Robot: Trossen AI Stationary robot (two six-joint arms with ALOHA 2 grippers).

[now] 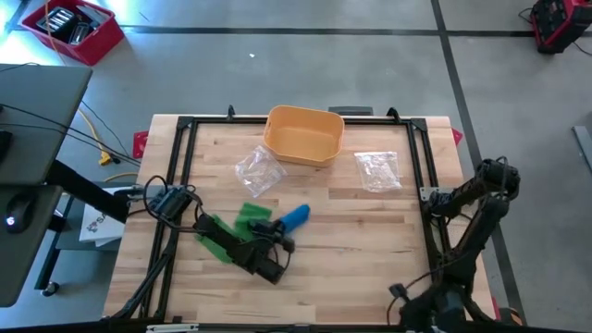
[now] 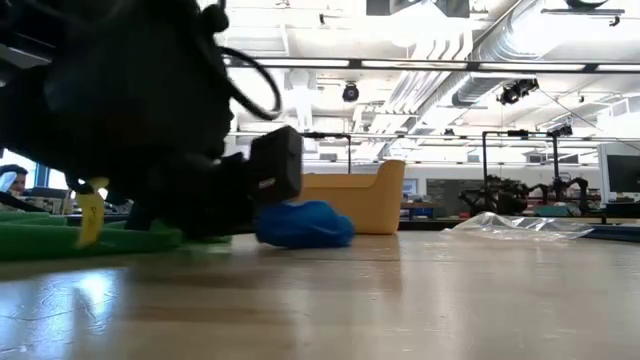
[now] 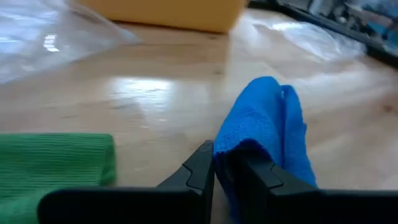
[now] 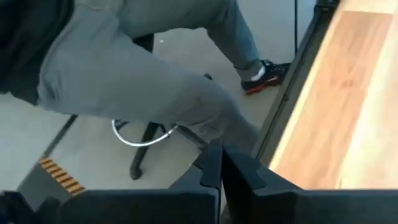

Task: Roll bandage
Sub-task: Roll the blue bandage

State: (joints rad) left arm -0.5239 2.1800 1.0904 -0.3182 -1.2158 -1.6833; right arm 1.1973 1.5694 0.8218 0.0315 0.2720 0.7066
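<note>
A crumpled blue bandage (image 1: 294, 217) lies on the wooden table near its middle; the low view shows it as a blue lump (image 2: 305, 223). My left gripper (image 1: 277, 226) reaches to it from the table's left, and its fingers (image 3: 219, 160) are shut on the bandage's near end. A green bandage (image 1: 237, 229) lies flat under the left arm, beside the fingers (image 3: 56, 165). My right gripper (image 1: 429, 197) hovers shut (image 4: 221, 163) at the table's near edge and holds nothing. My left gripper pinches the blue bandage's near end (image 3: 233, 149) between its two fingers, which come nearly level from the table's left. How many layers it has I cannot tell. The rest of the bandage lies bunched on the table beyond the fingertips.
A yellow bin (image 1: 303, 135) stands at the far middle. Two clear plastic bags (image 1: 257, 171) (image 1: 377, 170) lie in front of it. A black frame (image 1: 181, 157) runs round the table. A person's legs (image 4: 155, 81) show beyond the table's edge.
</note>
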